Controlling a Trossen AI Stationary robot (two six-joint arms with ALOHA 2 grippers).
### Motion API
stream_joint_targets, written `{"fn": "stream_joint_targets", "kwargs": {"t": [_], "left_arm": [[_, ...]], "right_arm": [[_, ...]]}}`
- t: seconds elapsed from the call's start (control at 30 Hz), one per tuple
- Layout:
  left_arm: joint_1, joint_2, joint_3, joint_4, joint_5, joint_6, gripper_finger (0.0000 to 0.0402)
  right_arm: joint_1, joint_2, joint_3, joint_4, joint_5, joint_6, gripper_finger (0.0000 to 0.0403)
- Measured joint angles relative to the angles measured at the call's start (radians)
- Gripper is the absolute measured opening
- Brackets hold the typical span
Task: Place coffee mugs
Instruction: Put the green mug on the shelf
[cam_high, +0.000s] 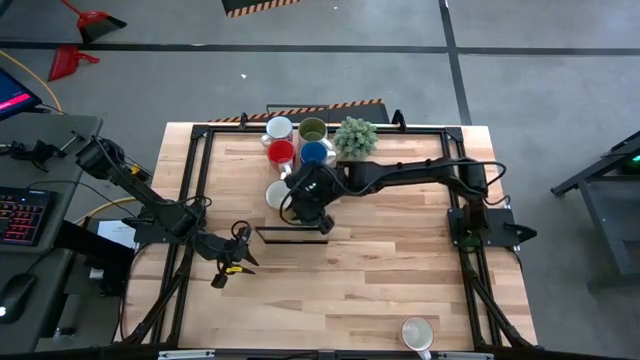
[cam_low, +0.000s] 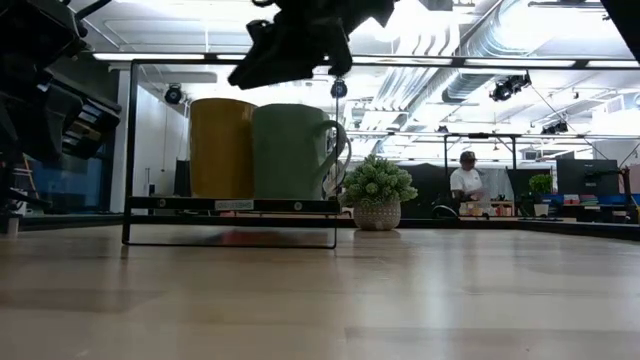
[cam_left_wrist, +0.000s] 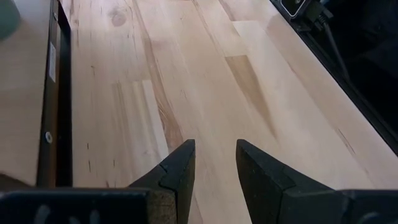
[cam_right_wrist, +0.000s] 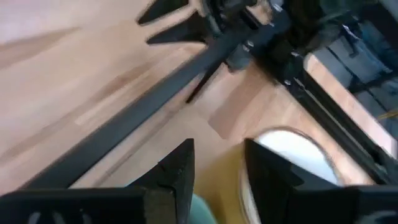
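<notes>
1. The right gripper (cam_high: 312, 196) hangs over the black metal rack (cam_high: 292, 236), fingers apart and empty, beside a yellow ceramic mug (cam_right_wrist: 292, 158).
2. The left gripper (cam_left_wrist: 214, 165) hovers low over the bare wooden table (cam_high: 380, 280) (narrow gap, nothing held).
3. The red mug (cam_high: 281, 153), blue mug (cam_high: 314, 153), olive mug (cam_high: 312, 129) and a white mug (cam_high: 278, 128) cluster beside the potted plant (cam_high: 355, 137); another white mug (cam_high: 416, 333) sits at the near edge.

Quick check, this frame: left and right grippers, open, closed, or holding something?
Left gripper: open, holding nothing, over bare wooden table.
Right gripper: open, holding nothing, above the green and yellow mugs on the black metal rack.
</notes>
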Motion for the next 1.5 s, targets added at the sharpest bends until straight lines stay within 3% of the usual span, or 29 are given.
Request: {"fn": "stream_joint_targets", "kwargs": {"t": [0.57,0.87,1.2,1.5], "left_arm": [[0.0,0.0,0.0,-0.009,0.004,-0.016,0.0106],[0.0,0.0,0.0,-0.006,0.003,-0.01,0.0106],[0.003,0.0,-0.001,0.141,-0.004,0.13,0.0106],[0.081,0.0,-0.001,0.18,0.017,0.145,0.0106]], "right_arm": [[-0.015,0.029,0.001,0.048,0.027,-0.027,0.0116],[-0.013,0.028,0.124,-0.094,0.04,0.0,0.0116],[-0.013,0.029,0.146,-0.137,0.04,-0.004,0.0116],[-0.012,0.029,0.146,-0.124,0.039,-0.004,0.0116]]}}
